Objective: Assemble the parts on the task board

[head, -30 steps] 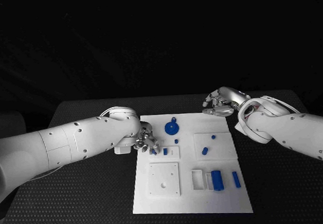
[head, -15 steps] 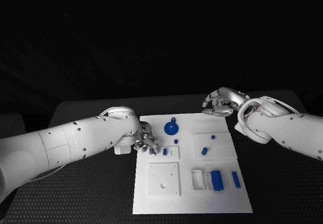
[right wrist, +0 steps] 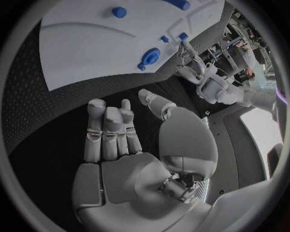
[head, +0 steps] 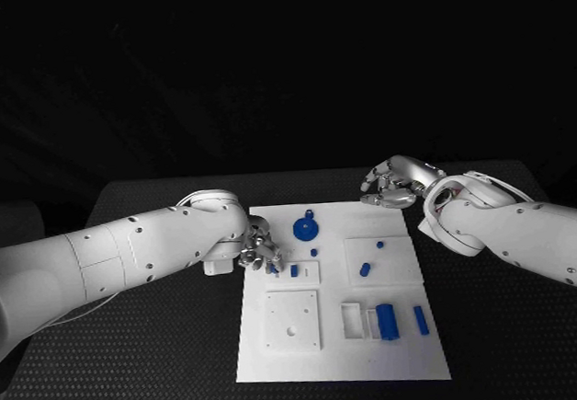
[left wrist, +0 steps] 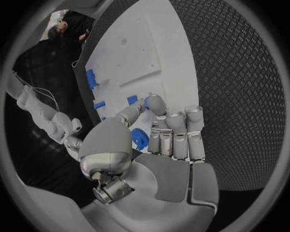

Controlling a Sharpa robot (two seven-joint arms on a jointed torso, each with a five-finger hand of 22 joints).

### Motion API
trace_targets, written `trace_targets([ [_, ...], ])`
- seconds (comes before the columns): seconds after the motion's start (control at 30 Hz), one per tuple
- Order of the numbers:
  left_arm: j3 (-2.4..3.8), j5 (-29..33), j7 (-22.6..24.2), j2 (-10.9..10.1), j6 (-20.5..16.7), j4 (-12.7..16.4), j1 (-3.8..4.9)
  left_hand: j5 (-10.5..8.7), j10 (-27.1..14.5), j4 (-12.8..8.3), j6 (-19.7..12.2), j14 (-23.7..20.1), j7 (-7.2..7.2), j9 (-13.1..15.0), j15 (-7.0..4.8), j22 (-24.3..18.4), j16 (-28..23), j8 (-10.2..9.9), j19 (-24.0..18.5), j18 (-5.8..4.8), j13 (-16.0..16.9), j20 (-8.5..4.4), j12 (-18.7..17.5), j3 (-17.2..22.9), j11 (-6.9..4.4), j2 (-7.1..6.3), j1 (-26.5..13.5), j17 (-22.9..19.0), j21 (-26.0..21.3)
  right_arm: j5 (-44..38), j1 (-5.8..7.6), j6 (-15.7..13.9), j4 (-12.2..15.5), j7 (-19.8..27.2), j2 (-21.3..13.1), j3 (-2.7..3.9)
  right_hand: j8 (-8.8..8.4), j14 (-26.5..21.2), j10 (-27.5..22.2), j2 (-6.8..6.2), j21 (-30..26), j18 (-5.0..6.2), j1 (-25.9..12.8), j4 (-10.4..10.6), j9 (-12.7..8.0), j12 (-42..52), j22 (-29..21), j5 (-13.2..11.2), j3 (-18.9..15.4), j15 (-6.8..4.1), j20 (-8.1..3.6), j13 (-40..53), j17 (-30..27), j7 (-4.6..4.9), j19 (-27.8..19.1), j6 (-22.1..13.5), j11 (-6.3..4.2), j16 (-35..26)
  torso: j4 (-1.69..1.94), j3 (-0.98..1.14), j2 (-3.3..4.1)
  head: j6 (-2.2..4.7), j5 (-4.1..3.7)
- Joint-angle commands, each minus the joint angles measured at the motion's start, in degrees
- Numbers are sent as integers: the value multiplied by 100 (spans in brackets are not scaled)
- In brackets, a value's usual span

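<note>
Left hand [head: 256,254] has moved only slightly in the last second: it pinches a small blue part [left wrist: 139,138] over the task board [head: 341,344], left of frame centre. Right hand [head: 394,184] idles upper right, fingers loosely curled, holding nothing.

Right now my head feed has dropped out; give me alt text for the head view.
The left robot hand is down at the left edge of the white task board, fingertips at a small blue part. The right robot hand hovers over the black table at the board's far right corner, fingers curled, holding nothing. More blue parts lie across the board, including a round one.
</note>
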Motion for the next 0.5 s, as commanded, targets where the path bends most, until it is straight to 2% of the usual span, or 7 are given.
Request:
trace_targets([
  [0.03,0,44,97,-1,-172,-5,-7,-38,-41,-207,-18,0,15,11,-45,5,-28,-23,-1,-29,6,-726,-27,172,1,297,343,-10,-37,8,-4,54,3,67,-2,2,-20,-3,-53,-14,-26,221,-57,-19,-7,-9,89,23,-8,6,-26,-10,-1,42,16,-10,2,-32,-1,-1,1,6,-6],
  [0.13,6,224,167,-56,-176,7,-6,-70,-80,-210,-59,-23,27,28,-33,2,-46,-44,-10,-35,9,-722,-47,186,13,285,392,-19,-55,13,-4,44,4,80,-9,2,-36,-3,-54,-20,-28,221,-52,-28,-13,-8,90,25,-8,8,-27,-11,-1,47,16,-37,5,-33,1,-2,1,14,-9],
  [0.2,34,430,206,-108,-170,23,-5,-79,-94,-211,-72,-32,32,36,-28,1,-50,-50,-18,-38,10,-719,-54,191,18,287,409,-22,-63,13,-4,42,10,87,-13,2,-41,-4,-55,-19,-29,221,-49,-32,-15,-8,90,26,-7,10,-28,-11,0,50,16,-47,8,-33,1,-2,-2,23,-18],
  [0.27,120,661,287,-162,-185,31,-4,-97,-112,-211,-89,-47,39,46,-21,0,-58,-56,-32,-44,11,-714,-63,197,25,289,429,-25,-76,13,-4,35,16,96,-17,2,-43,-4,-55,-19,-29,221,-48,-33,-16,-8,90,26,-7,11,-28,-12,0,50,16,-49,8,-33,2,-1,-4,31,-28],
  [0.33,167,880,376,-235,-199,53,0,-122,-137,-203,-111,-72,50,60,-9,-2,-74,-63,-53,-53,8,-707,-79,204,35,299,450,-31,-93,13,-4,27,20,110,-21,2,-44,-4,-55,-19,-29,221,-47,-35,-16,-8,90,26,-7,11,-28,-12,0,51,16,-51,9,-33,5,-1,-4,41,-34],
  [0.4,271,1176,545,-305,-179,44,6,-130,-156,-195,-127,-91,57,74,-1,-2,-84,-67,-71,-61,4,-700,-94,204,44,304,462,-36,-107,14,-4,22,32,138,-26,2,-45,-4,-55,-19,-29,221,-44,-38,-17,-8,90,27,-6,12,-28,-12,0,51,16,-53,9,-34,7,-2,-7,76,-44],
  [0.5,311,1749,914,-408,-191,4,49,-145,-180,-184,-150,-120,68,92,12,-3,-102,-74,-101,-74,-5,-689,-118,203,55,314,479,-43,-131,17,-4,11,76,193,-25,2,-49,-5,-58,-21,-31,221,-27,-59,-17,-8,91,30,-4,16,-30,-13,0,55,14,-61,13,-35,10,-3,-8,120,-57],
])
